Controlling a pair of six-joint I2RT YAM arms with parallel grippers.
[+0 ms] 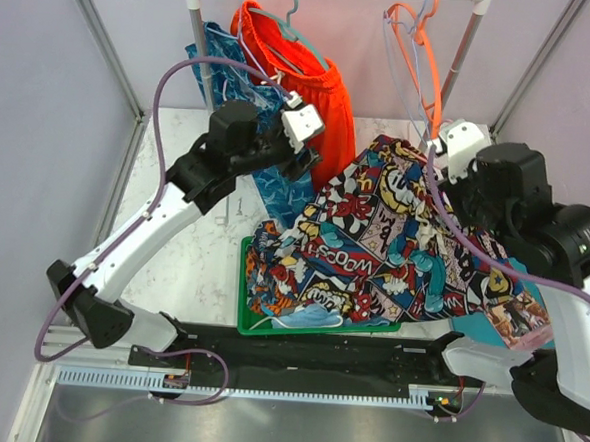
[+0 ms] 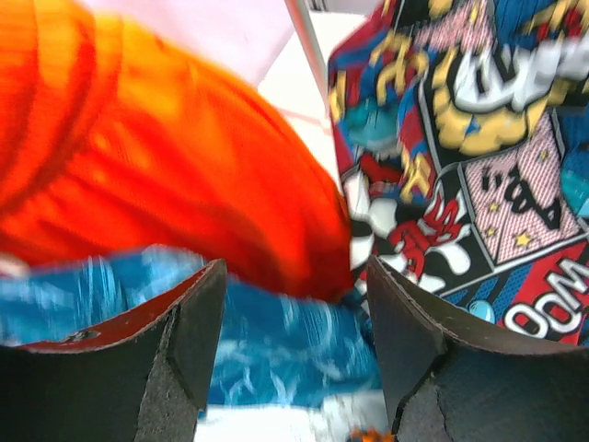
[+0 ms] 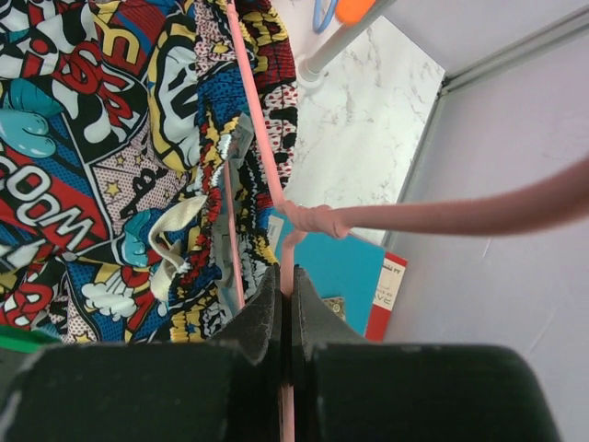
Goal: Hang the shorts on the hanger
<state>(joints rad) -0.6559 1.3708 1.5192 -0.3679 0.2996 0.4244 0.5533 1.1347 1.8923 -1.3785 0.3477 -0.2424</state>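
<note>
White marble-patterned table (image 1: 187,265). Directly on it: a green plastic tray (image 1: 245,308) at the near centre, overlaid by the shorts (image 1: 394,247); a flat teal item (image 3: 342,267) with a red-edged card (image 3: 386,293) at right; the white rack post (image 3: 317,57) standing at the rear.

Printed cloth shorts (image 1: 394,247), smooth pink plastic hanger (image 3: 313,221), matt black fingers (image 2: 193,331), marbled table (image 1: 197,265)
</note>
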